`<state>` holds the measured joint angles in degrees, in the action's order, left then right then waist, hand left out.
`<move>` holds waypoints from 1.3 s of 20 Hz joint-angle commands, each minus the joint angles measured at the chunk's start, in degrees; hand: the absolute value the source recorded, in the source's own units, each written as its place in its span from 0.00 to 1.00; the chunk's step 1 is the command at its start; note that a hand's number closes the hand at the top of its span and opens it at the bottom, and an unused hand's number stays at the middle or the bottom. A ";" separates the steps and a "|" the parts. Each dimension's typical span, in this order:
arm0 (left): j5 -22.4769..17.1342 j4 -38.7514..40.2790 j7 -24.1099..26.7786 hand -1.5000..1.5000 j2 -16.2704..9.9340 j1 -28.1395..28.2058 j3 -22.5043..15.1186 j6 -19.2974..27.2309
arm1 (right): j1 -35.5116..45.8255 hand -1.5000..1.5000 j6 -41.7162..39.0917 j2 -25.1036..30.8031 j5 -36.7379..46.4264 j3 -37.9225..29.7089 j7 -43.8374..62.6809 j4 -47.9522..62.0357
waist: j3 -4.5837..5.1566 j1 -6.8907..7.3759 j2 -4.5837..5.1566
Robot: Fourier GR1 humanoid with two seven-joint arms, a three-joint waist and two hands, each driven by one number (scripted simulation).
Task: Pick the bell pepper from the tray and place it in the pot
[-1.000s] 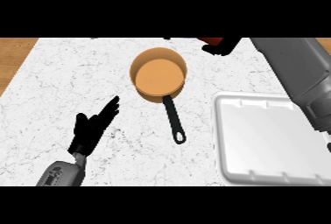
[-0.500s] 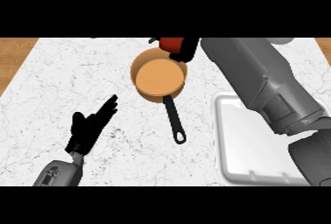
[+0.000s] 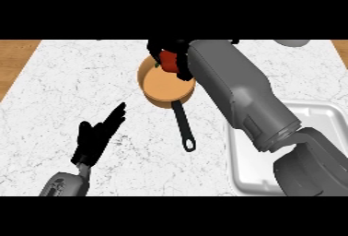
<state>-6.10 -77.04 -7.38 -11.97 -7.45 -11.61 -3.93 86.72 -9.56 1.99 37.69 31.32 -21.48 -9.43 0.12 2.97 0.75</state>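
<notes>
A red bell pepper [image 3: 168, 61] is held over the far rim of the orange pot [image 3: 163, 85], whose black handle [image 3: 182, 125] points toward me. My right hand [image 3: 166, 48] is curled round the pepper, with the grey forearm stretching diagonally across the view and hiding the pot's right edge. The white tray [image 3: 319, 120] lies at the right, partly hidden by that arm. My left hand [image 3: 98, 134] rests open at the lower left, fingers pointing up and away.
The marble counter has wooden strips at its far left and right edges. A pale object [image 3: 292, 42] shows at the top right corner.
My right arm has swung left, carrying the pepper from beyond the pot's right to above its far rim. The left hand has not moved.
</notes>
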 commanded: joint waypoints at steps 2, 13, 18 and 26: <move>-0.31 0.73 -0.83 0.50 -0.89 -1.91 0.67 -1.59 | -1.28 0.00 -6.98 -1.91 2.87 3.71 8.31 1.47 | 0.03 0.88 0.26; 0.47 1.38 1.26 0.50 0.53 0.31 -0.39 -1.69 | -5.78 0.00 -3.57 -1.98 -21.28 -18.04 3.10 -8.42 | -0.09 1.70 0.23; 0.49 -0.49 -0.80 0.50 -0.12 -0.71 0.85 -0.57 | -3.46 0.00 2.29 -1.99 -29.33 -28.33 6.98 -5.92 | -0.13 0.55 0.18; 1.59 -1.31 -2.77 0.50 1.83 -1.57 -0.31 0.69 | -3.37 0.00 2.38 4.75 -35.64 -37.05 3.49 -3.24 | -0.13 0.55 0.65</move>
<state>-5.11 -76.94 -8.14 -11.02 -8.33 -11.18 -4.10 83.92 -7.19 4.47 4.82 -2.03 -16.02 -14.01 0.02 3.26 1.21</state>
